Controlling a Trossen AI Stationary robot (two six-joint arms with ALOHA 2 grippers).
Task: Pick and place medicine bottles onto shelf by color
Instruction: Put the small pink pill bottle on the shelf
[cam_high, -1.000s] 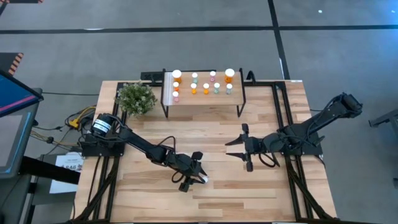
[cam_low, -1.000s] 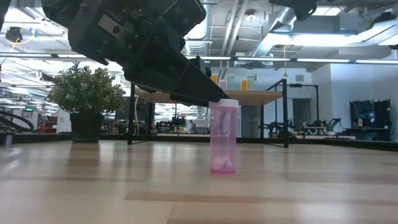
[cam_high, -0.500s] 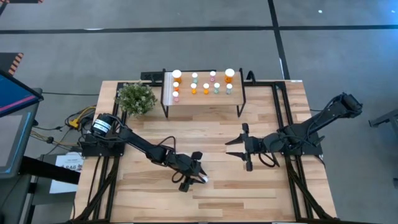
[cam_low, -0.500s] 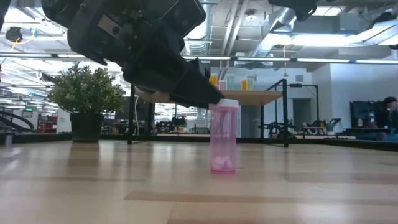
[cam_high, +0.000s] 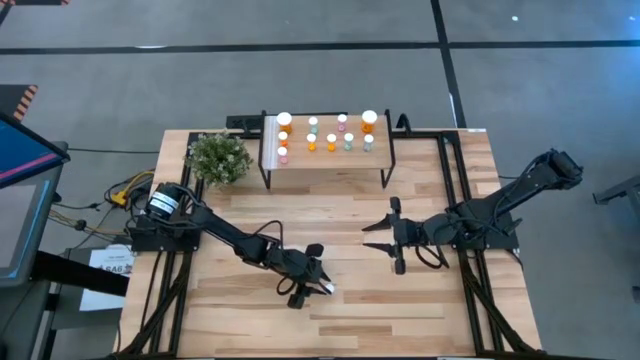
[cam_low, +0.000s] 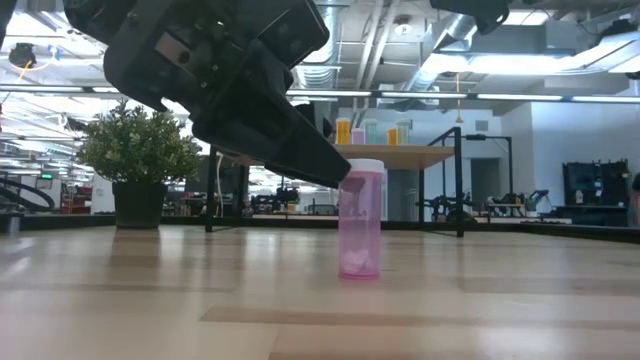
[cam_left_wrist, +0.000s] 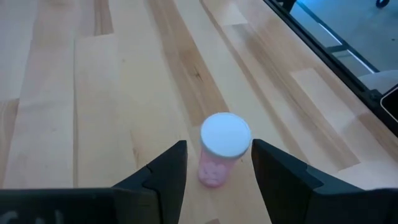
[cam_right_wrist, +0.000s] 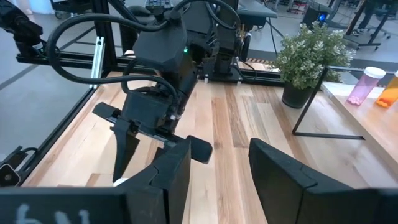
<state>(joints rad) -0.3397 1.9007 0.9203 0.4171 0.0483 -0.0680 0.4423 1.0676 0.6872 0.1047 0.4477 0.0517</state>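
Note:
A pink medicine bottle (cam_low: 360, 225) with a white cap (cam_left_wrist: 225, 134) stands upright on its base on the wooden table, near the middle of its front part. My left gripper (cam_high: 318, 278) is open and slants down at it. Its two fingers (cam_left_wrist: 168, 171) stand on either side of the cap; I cannot tell whether they touch it. My right gripper (cam_high: 368, 238) hovers open and holds nothing, right of centre, pointing toward the table's left. Several bottles (cam_high: 330, 135) stand on the shelf (cam_high: 325, 165) at the table's far edge.
A potted plant (cam_high: 218, 157) stands left of the shelf, at the far left. Black frame rails (cam_high: 455, 190) run along the table's left and right sides. Bare wood lies between the shelf and both grippers.
In the low view my left gripper has tipped a little, and its fingertip has sunk slightly beside the bottle's cap. The bottle has stayed upright in place.

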